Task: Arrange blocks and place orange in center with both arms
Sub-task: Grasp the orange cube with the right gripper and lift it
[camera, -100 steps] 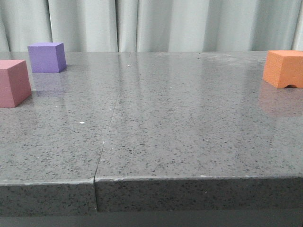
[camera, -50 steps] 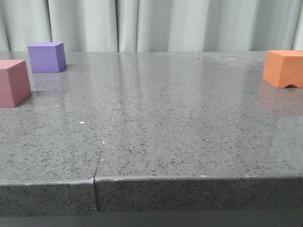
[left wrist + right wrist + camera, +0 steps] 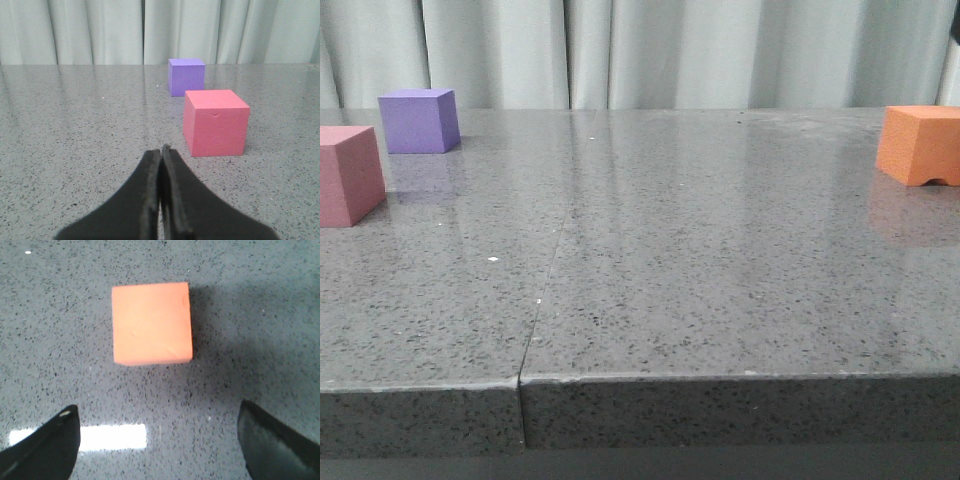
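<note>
The right claw (image 3: 159,440) is held wide above the orange block (image 3: 152,323), presumably for grasping; the left claw (image 3: 162,155) is kept closed, empty, near the pink-red block (image 3: 215,122).

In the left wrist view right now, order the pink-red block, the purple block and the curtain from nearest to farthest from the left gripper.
1. Pink-red block: nearest, on the table just beyond the left gripper, whose jaws are shut, and off to one side of it.
2. Purple block: farther back, behind the pink-red one, apart from it.
3. Curtain: farthest, hanging behind the table's far edge.
</note>
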Tool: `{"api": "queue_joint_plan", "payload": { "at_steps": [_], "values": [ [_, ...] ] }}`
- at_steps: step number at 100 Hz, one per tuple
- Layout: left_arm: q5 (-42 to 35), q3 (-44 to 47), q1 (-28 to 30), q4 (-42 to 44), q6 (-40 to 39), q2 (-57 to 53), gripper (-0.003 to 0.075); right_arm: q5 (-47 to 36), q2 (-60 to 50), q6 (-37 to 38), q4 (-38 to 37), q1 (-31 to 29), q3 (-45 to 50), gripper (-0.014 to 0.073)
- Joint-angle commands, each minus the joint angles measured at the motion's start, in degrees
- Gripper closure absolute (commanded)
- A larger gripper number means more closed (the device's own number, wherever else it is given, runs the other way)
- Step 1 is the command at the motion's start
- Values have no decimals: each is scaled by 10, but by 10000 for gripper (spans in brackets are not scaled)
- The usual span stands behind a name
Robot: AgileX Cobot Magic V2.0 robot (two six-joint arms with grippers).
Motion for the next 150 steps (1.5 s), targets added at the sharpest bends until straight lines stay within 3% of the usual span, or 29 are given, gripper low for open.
{"api": "queue_joint_plan", "payload": {
  "at_steps": [1,34,80,89,103,115,150],
  "values": [
    [-48,22,1,-6,1,-16,741,22,24,-8,-5,-1,-71,-36],
    [-48,22,1,-6,1,-16,741,109,156,-10,8,-1,-215,-36],
    [-48,22,1,-6,1,-16,741,110,222,-10,15,-1,-226,-33],
    [-48,22,1,-6,1,-16,741,110,228,-10,15,-1,-226,28],
    [-48,22,1,-6,1,-16,741,109,230,-10,15,-1,-226,249],
    [-48,22,1,-6,1,-16,741,110,230,-10,15,-1,-226,363],
    [-48,22,1,-6,1,-16,741,144,229,-6,83,15,-283,379]
  ]
}}
